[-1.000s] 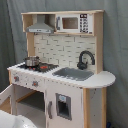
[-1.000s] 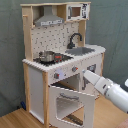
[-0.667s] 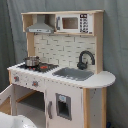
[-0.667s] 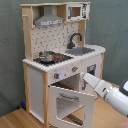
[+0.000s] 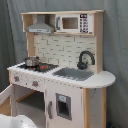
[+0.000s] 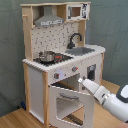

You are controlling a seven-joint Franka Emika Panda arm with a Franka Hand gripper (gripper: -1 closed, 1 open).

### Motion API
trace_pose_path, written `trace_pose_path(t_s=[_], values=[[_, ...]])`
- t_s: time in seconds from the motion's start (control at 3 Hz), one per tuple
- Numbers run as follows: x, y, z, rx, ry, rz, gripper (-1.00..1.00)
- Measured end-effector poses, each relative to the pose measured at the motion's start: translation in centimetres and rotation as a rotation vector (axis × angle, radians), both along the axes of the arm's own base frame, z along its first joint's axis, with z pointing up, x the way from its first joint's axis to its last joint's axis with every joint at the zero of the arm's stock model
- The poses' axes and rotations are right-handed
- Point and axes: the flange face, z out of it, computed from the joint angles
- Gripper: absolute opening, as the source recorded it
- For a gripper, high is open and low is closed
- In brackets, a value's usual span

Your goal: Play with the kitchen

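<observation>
One kitchen [image 6: 60,60], one silver pot [image 6: 47,56], oven door [image 6: 70,102] open — claw [image 6: 81,80] grip unreadable.

I see soft, even light in both exterior views, bright enough to read the kitchen [image 5: 60,75] clearly. The oven cavity sits in shade. A small highlight glints on the metal pot [image 6: 47,56] in the second exterior view. Both views look soft and slightly blurred throughout. The grey curtain [image 5: 12,35] behind looks dim and flat.
</observation>
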Motion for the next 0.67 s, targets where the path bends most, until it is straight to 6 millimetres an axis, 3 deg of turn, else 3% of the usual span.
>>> trace_pose_path(t_s=[0.67], values=[[0.3,0.9,-3.2,0.119,0.022,0.090,1.00]])
